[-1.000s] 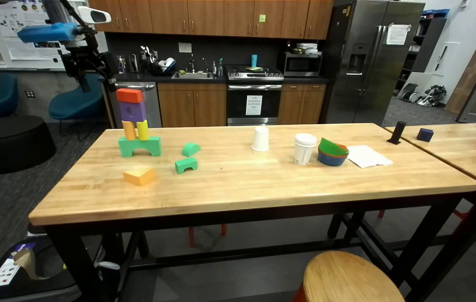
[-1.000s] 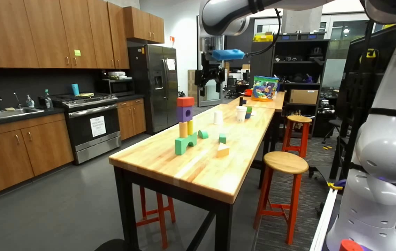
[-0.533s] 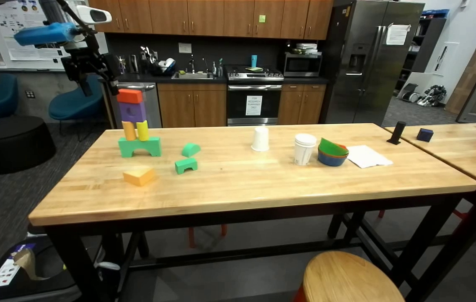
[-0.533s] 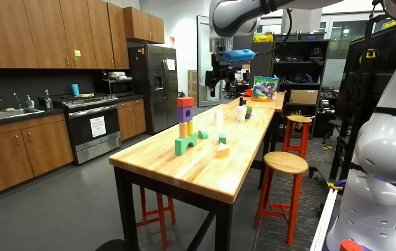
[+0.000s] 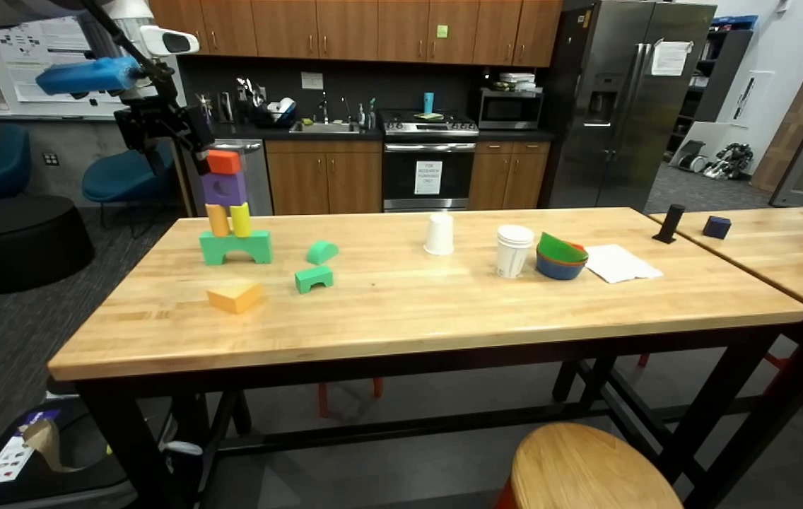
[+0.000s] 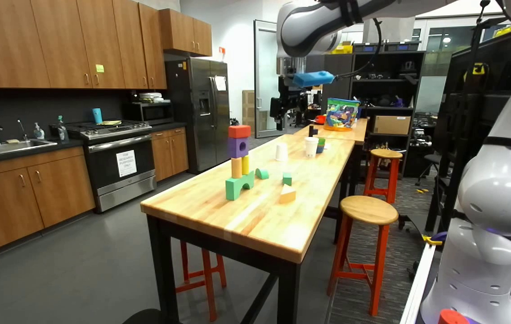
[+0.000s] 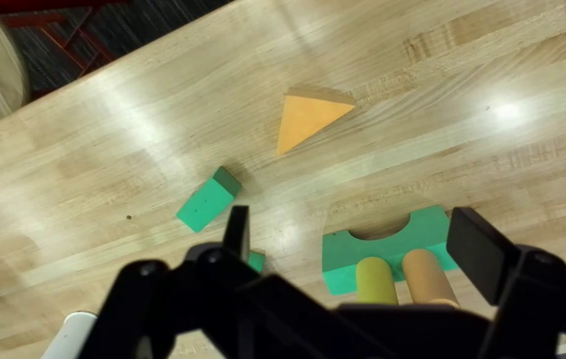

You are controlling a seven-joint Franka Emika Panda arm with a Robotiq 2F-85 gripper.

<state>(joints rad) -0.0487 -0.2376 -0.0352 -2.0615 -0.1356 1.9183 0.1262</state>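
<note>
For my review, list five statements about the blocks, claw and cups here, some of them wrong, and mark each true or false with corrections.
1. The red block tops the tower. True.
2. The tower's lowest piece is purple. False: it is the large green arch.
3. The claw is open. True.
4. Every block is stacked in the tower. False: the orange wedge lies apart on the table.
5. An upside-down white cup stands apart from the bowls. True.

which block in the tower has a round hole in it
The purple block, second from the top, directly under the red block; it alone shows a round hole, whereas the green base has an arched cutout.
</note>
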